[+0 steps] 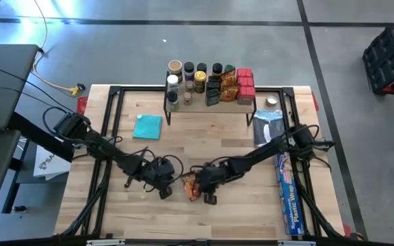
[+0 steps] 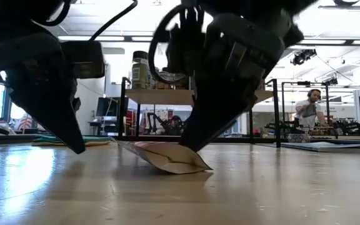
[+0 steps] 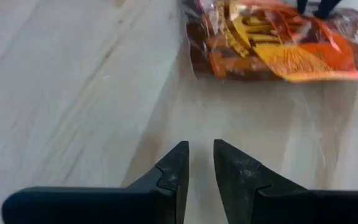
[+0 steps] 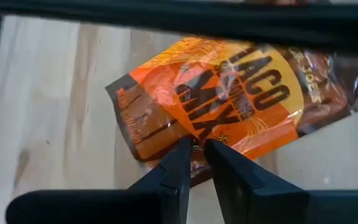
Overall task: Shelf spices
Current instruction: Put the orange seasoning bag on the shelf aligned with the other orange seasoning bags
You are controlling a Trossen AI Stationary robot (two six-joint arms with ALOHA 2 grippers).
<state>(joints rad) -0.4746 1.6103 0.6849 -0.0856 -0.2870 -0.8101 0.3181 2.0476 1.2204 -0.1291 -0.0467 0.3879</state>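
From overhead the right tool [image 1: 198,192] just meets an orange blur on the table [image 1: 252,212], but its wrist view shows it clamped on a taco seasoning packet's [image 4: 222,99] edge, while the left tool [image 3: 199,163], slightly apart, grips nothing beside it.

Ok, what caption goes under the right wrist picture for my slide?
Right claw pinching the edge of an orange taco seasoning packet on the wooden table.
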